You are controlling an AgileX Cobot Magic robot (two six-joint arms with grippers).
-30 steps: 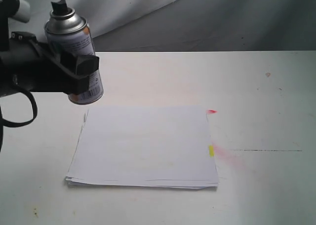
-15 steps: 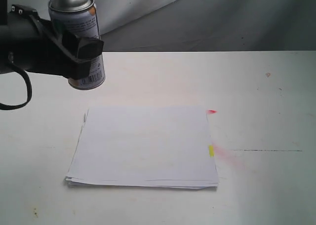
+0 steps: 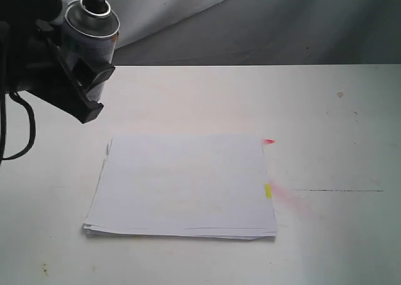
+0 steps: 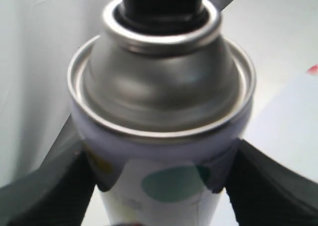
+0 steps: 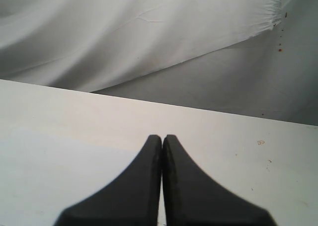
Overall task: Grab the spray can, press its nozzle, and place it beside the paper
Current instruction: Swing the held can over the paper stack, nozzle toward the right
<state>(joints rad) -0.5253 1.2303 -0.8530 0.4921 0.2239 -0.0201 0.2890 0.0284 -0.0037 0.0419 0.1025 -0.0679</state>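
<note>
Gripping the spray can [image 3: 93, 29] by its labelled wall around the middle, the left claw [image 4: 159, 186] holds it aloft beyond the paper's [image 3: 185, 185] far-left corner over the desk [image 3: 326, 122], a hold that probably suits light, stiff, slick metal, while the right claw [image 5: 162, 176] sits closed and empty.
</note>
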